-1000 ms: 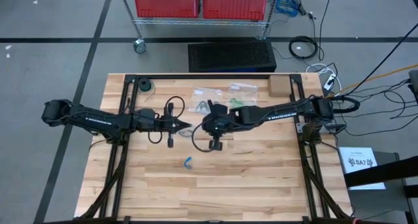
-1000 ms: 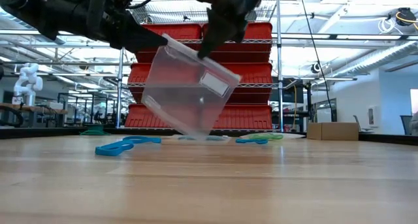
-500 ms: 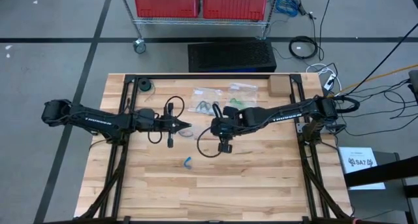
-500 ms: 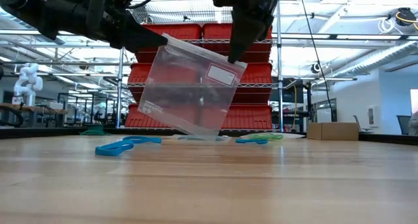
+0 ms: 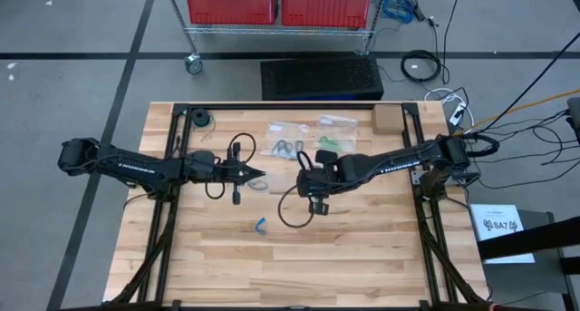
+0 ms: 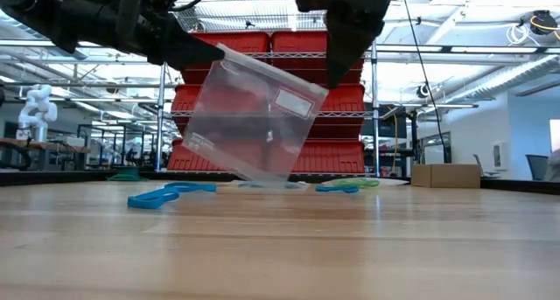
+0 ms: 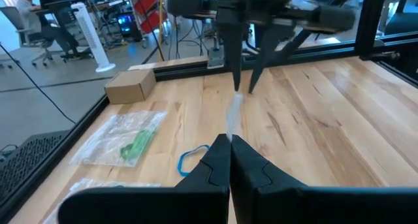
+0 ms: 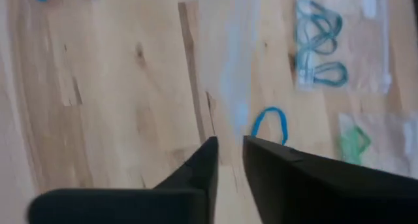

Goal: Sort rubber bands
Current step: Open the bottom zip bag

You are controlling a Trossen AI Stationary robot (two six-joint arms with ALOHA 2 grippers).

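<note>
Blue rubber band (image 5: 260,225) lies apart from the left end effector (image 5: 262,175) pinching a clear bag (image 6: 254,116); right end effector (image 5: 304,178) slightly parted.

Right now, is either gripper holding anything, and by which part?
The left gripper pinches the clear bag by its top corner. The right gripper is open beside the bag's other top corner, holding nothing.

The high view looks straight down from far above the wooden table (image 5: 344,247), taking in all of it. The low view sits at tabletop level, facing the red bins (image 6: 337,99) beyond the table. Each wrist view looks closely along its own fingers at the clear bag (image 7: 234,116), which the low view shares.
</note>
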